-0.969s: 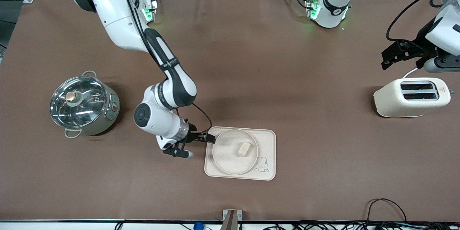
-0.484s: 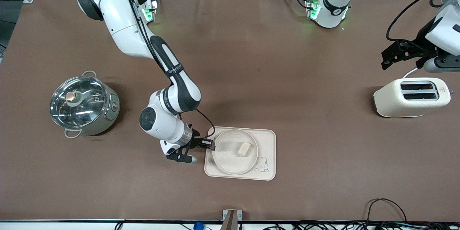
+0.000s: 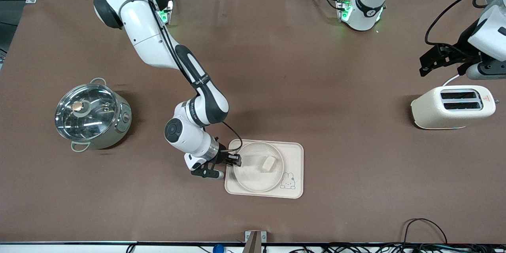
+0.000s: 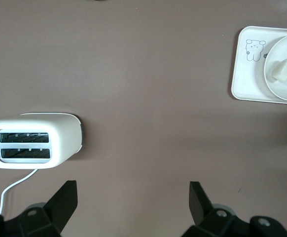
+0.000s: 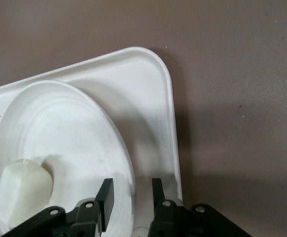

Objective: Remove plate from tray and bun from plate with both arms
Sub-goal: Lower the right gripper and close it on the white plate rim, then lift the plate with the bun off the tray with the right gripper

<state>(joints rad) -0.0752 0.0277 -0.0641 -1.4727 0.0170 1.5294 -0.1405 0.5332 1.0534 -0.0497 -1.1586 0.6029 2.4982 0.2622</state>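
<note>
Two Franka arms are sitting at a brown desk (image 3: 276, 67). Right gripper (image 3: 234, 160) is reaching low at the edge of the plate (image 3: 253, 178), on the side toward the right arm's end of the desk. In the right wrist view its fingers (image 5: 105, 196) are straddling the plate's rim, one inside, one outside, with a narrow gap between them; not pinching the rim as far as visible.

Plate is lying on the cream tray (image 3: 294, 154), filling most of it. Bun (image 3: 269, 163) is resting in the plate, off-centre toward the left arm's end. Tray is showing a small rabbit drawing (image 3: 288, 180) at its corner nearest the front camera; no readable words on it.

Left gripper (image 4: 133, 200) is waiting up in the air, spread wide, holding nothing, over bare desk beside the toaster (image 3: 453, 106). Toaster is cream, two slots, with a small red warning triangle sticker (image 3: 486, 98); text too small to read.

Right arm's black forearm is carrying white lettering (image 3: 201, 82), not legible. Steel pot (image 3: 93, 114) with glass lid is standing toward the right arm's end of the desk, well apart from the tray.
</note>
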